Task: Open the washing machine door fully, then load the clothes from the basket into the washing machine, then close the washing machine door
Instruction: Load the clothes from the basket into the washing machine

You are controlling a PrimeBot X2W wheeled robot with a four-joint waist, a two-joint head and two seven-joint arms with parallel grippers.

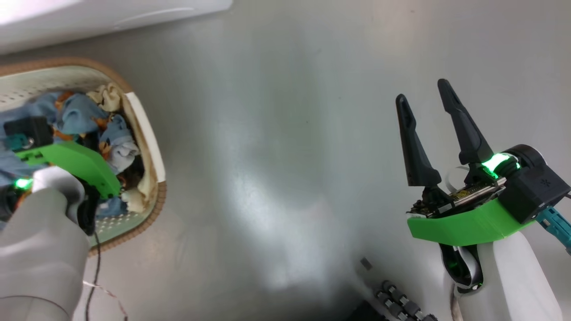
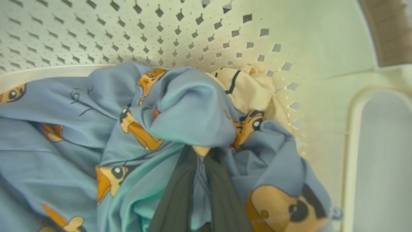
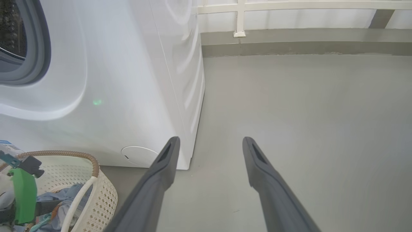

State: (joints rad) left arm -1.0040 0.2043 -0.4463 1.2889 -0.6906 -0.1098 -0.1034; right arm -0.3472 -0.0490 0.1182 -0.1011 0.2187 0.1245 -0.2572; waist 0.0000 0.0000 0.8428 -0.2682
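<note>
A: State of R end effector (image 3: 210, 139)?
B: Fingers spread apart, rising from 6 o'clock over grey floor (image 3: 305, 106).
A: And the washing machine (image 3: 128, 80)?
B: White, fills 9 to 11. Grey gasket (image 3: 38, 51) at 10, dark drum (image 3: 8, 29) inside it.
A: And the basket (image 3: 103, 193)?
B: At 7, near machine's front base. The clothes (image 3: 66, 196) lie in it, w/ a green bracket (image 3: 21, 193) over them.

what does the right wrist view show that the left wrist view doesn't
Right wrist view: the washing machine with its grey gasket, grey floor, and the open right hand. Left wrist view: the left hand shut on the clothes, their orange figures seen close up. Both: the basket with blue cloth inside.
</note>
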